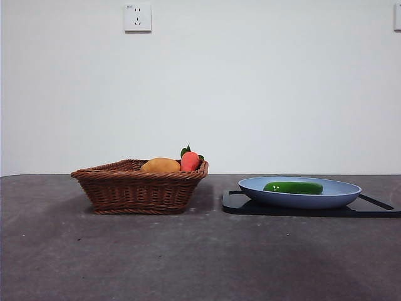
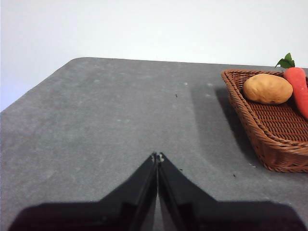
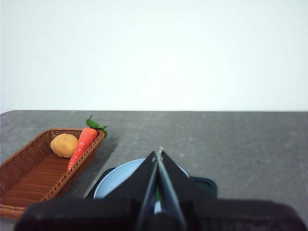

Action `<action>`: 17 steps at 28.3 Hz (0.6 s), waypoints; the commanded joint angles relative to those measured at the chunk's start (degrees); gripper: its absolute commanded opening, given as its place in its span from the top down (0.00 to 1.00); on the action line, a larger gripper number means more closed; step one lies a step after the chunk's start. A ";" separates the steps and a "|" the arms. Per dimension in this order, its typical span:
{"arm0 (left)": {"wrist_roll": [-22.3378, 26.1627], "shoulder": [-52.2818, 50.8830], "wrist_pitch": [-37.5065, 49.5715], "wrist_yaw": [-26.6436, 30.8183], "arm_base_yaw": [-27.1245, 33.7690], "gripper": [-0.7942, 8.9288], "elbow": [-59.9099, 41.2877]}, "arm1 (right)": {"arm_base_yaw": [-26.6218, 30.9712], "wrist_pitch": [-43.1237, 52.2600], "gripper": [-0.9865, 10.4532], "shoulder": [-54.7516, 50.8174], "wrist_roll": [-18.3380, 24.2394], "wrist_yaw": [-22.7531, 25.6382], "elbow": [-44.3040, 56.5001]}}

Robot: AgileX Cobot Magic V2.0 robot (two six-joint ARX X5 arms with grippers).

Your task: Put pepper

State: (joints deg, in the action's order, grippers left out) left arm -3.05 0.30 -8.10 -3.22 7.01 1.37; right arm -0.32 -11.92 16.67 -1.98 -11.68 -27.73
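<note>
The pepper (image 1: 293, 187), a glossy dark-green elongated vegetable, lies on its side on the blue plate (image 1: 341, 194) at the right in the front view. The plate rests on a black board (image 1: 237, 202). In the right wrist view the plate (image 3: 118, 180) shows just beyond my right gripper (image 3: 159, 154), which is shut and empty; the pepper is almost wholly hidden behind its jaws. My left gripper (image 2: 158, 157) is shut and empty over bare table, left of the basket (image 2: 269, 139). Neither arm shows in the front view.
A brown wicker basket (image 1: 135, 191) stands left of the plate. It holds a yellow-orange rounded item (image 1: 160, 165) and a red-orange carrot-like item with green leaves (image 1: 190, 160). The table is dark grey (image 1: 200, 257). A white wall with a socket (image 1: 137, 17) is behind.
</note>
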 commanded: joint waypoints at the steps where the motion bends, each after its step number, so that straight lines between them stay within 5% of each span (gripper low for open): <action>1: -0.22 -0.22 0.52 0.02 0.22 0.91 -0.26 | -0.02 5.33 0.90 -4.07 -0.52 0.28 6.99; 17: -0.20 -0.22 0.52 0.00 0.22 0.91 -0.26 | -0.09 8.76 0.90 -15.65 -0.63 0.26 26.58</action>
State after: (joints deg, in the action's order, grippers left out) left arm -3.05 0.30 -8.10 -3.20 7.01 1.37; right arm -0.34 -3.79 1.43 -2.00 -11.73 -1.63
